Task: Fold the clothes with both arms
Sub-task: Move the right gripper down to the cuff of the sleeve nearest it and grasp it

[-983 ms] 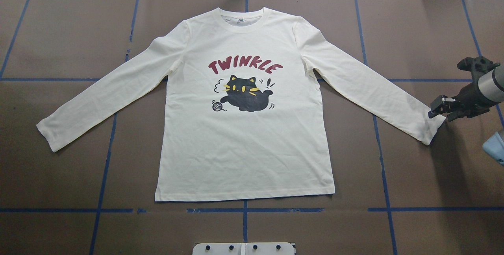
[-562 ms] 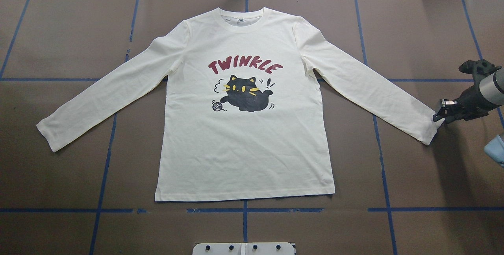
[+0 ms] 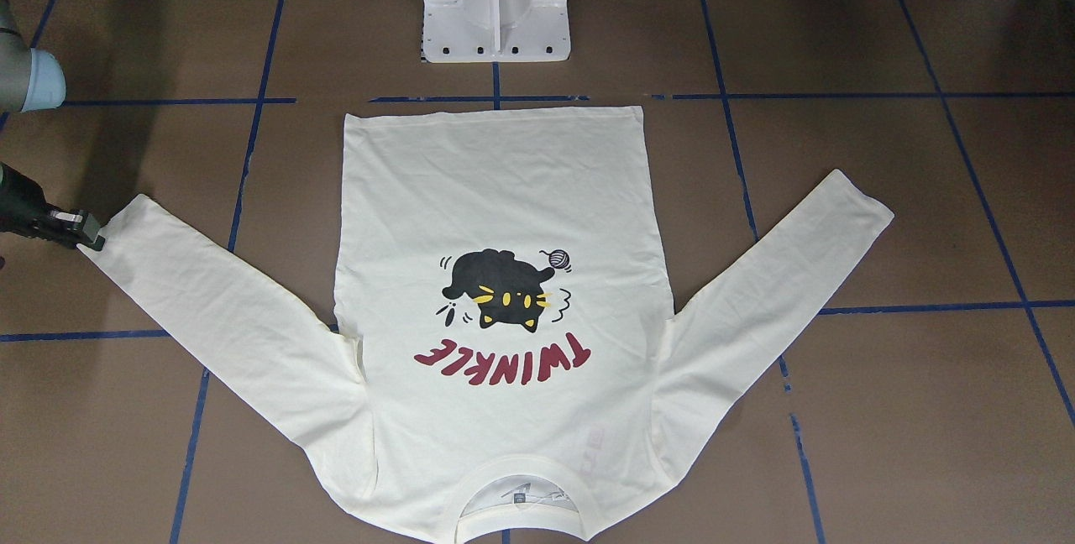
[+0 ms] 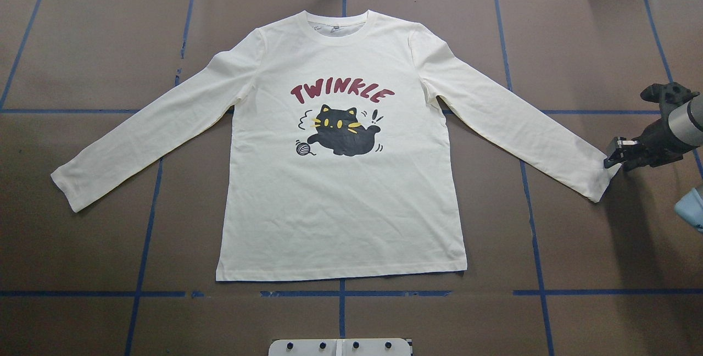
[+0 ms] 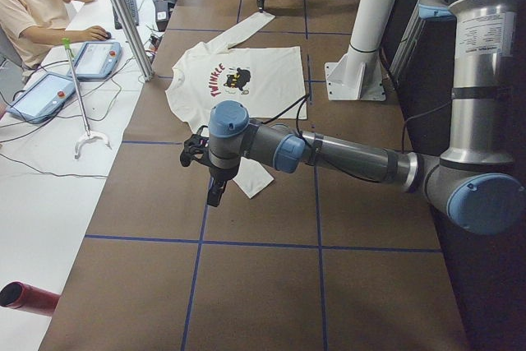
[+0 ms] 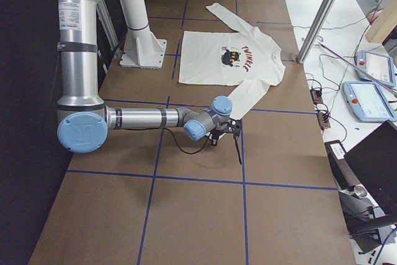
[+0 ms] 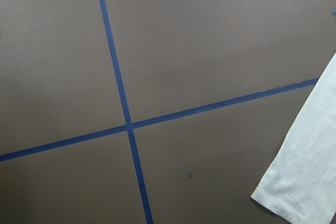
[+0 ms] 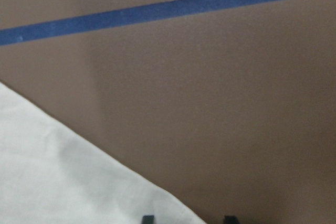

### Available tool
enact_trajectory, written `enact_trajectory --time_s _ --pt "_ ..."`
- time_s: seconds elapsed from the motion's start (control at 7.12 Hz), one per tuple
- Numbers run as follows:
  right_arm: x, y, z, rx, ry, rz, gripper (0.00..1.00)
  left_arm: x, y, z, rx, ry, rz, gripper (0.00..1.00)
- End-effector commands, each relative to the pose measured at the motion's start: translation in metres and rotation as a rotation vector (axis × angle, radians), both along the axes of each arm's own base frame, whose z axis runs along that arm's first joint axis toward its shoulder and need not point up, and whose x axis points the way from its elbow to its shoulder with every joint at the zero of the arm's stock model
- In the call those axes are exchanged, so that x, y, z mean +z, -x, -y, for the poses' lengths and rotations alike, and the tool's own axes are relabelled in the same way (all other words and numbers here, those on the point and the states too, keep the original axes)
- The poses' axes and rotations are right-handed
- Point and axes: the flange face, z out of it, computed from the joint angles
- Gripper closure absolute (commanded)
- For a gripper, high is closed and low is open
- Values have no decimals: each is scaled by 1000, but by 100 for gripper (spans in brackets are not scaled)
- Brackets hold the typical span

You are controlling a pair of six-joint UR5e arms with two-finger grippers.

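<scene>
The cream-white long-sleeved T-shirt (image 4: 340, 207) lies flat and face up, both sleeves spread out, with the black cat and red "TWINKLE" print showing; it also shows in the front view (image 3: 495, 183). My right gripper (image 4: 612, 161) is low at the cuff of the shirt's right-hand sleeve (image 4: 596, 180), also seen in the front view (image 3: 88, 239). In the right wrist view its fingertips (image 8: 148, 219) stand apart, with the cloth edge beside one. My left gripper (image 5: 214, 195) shows only in the exterior left view, just off the other cuff (image 5: 256, 183); I cannot tell whether it is open or closed.
The brown table cover is marked with blue tape lines (image 4: 340, 293). The white pedestal base (image 3: 495, 15) stands at the robot's edge. Off the far edge, in the exterior left view, are teach pendants (image 5: 97, 59), a metal post (image 5: 123, 14) and a seated operator (image 5: 33, 6).
My right gripper stayed almost in place at the sleeve cuff. The shirt has not moved.
</scene>
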Motion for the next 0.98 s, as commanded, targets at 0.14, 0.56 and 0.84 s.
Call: enact_trajectory --time_s 0.14,0.56,0.84 --pt "1 0 2 13 -6 -15 99 0 0 0 0 0 0 1" --pt "-19 0 5 24 -40 -1 100 1 0 -1 0 2 0 1" --pt "-98 8 12 88 -64 87 100 1 0 -1 0 2 0 1"
